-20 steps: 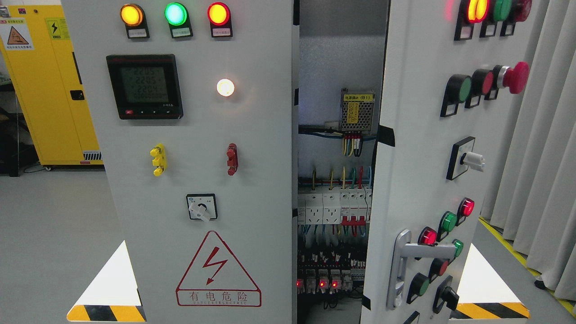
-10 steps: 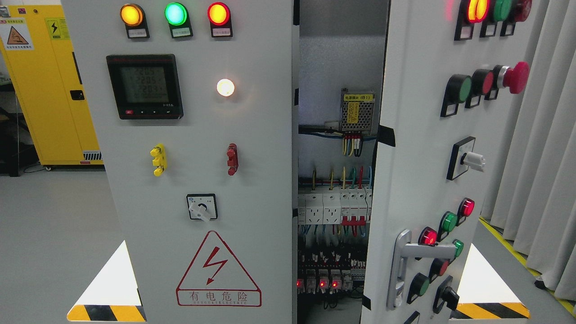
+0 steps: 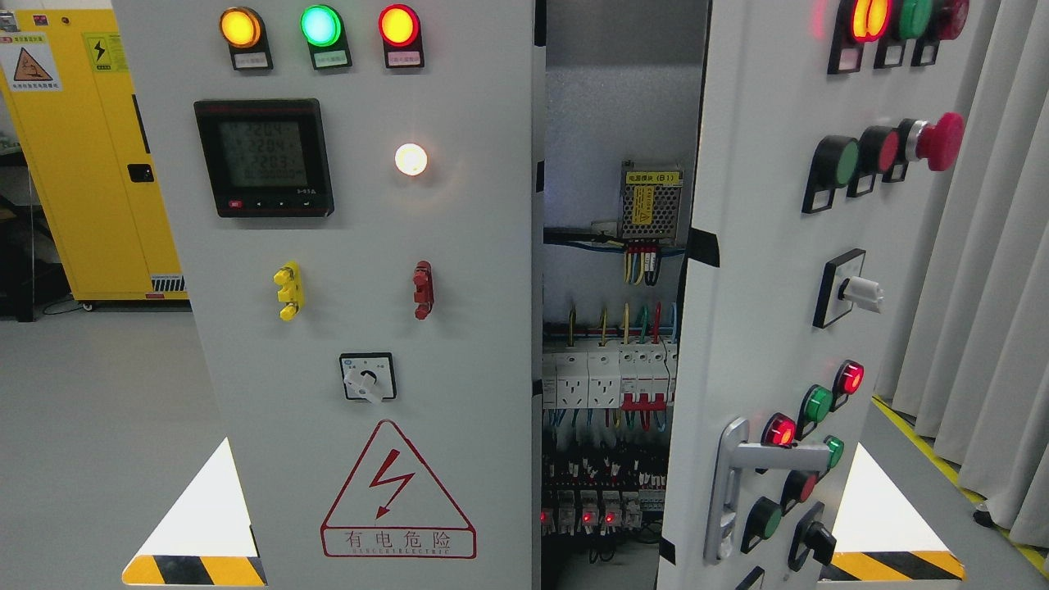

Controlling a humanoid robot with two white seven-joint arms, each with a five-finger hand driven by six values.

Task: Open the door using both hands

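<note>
The right door of the grey electrical cabinet stands swung partly open, its face turned toward the camera at an angle, while the left door is shut and flat-on. Neither robot hand shows in the head view, so whether their fingers are apart or together cannot be told. Through the gap between the two doors the cabinet's inside is visible: a perforated metal power supply with a yellow label sits high up, with coloured wires hanging just below it; under those runs a row of white circuit breakers, and below that a darker row of modules with small red lights. On the left door, amber, green and red lamps sit along the top, above a digital meter and a lit white lamp; lower down are a yellow terminal, a red terminal, a rotary switch and a red lightning warning triangle. The right door carries a silver lever handle near its free edge, a red mushroom stop button, a white selector switch and several red and green lamps. Left of the cabinet stands a yellow locker; right of it hang grey curtains.
</note>
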